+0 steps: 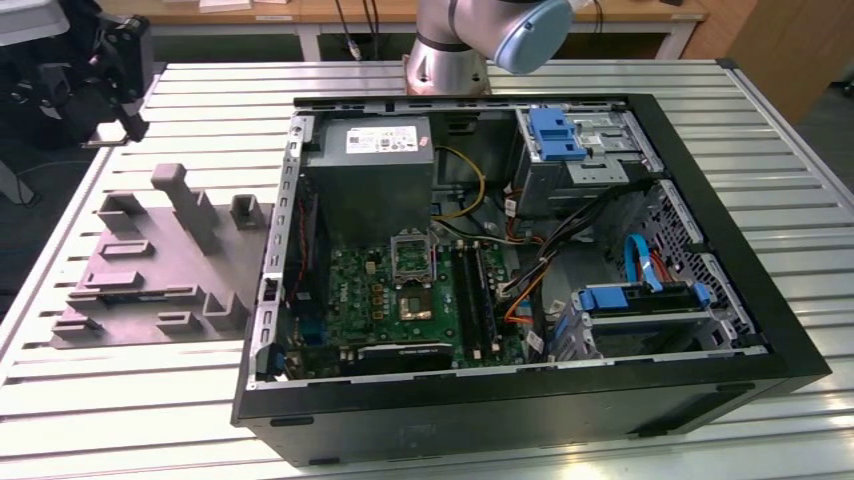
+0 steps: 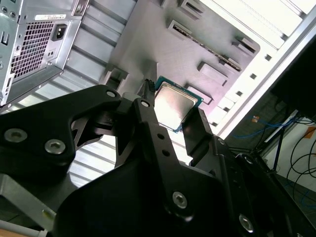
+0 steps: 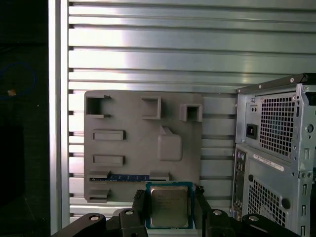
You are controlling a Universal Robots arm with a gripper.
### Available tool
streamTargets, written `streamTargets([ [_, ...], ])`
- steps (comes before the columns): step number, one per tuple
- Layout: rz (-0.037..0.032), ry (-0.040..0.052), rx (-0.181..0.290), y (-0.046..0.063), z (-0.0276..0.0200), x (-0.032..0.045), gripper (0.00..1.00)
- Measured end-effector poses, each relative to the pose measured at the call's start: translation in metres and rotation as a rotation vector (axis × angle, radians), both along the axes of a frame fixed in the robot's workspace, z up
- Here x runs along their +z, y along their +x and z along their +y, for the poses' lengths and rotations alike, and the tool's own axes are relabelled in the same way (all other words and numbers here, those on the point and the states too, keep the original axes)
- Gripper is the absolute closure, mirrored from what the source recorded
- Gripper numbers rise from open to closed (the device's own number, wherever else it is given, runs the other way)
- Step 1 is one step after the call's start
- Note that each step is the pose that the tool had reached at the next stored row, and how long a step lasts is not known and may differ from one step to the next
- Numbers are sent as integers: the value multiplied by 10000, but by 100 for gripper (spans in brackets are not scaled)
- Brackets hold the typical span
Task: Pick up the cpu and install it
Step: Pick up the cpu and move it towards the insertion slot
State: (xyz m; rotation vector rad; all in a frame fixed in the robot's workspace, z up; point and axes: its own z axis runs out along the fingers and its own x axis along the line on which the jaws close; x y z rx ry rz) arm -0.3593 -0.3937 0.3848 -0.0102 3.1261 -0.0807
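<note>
The cpu (image 3: pixel 169 205) is a small square chip with a silvery top and a green-blue rim. My gripper (image 3: pixel 169 207) is shut on it, one black finger on each side. In the second wrist view the cpu (image 2: pixel 174 104) sits between the same fingers (image 2: pixel 148 106) of the gripper (image 2: pixel 174 112), held above the grey moulded tray (image 2: pixel 148 39). In the exterior view the open computer case (image 1: pixel 747 330) lies flat. Its green motherboard (image 1: pixel 380 300) faces up and shows the silver-framed socket (image 1: pixel 411 250).
The grey tray (image 1: pixel 134 270) lies on the slatted metal table (image 1: pixel 80 400), on the exterior view's left of the case. A blue strip (image 3: pixel 128 177) rests in one tray slot. The arm's base (image 1: pixel 451 55) stands behind the case. The case's rear panel (image 3: pixel 276 163) stands well away from the gripper.
</note>
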Motion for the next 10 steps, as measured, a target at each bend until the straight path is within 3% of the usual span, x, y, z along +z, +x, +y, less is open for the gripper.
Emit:
streamTargets([
  [10,-1,0,0,19,0,0,53],
])
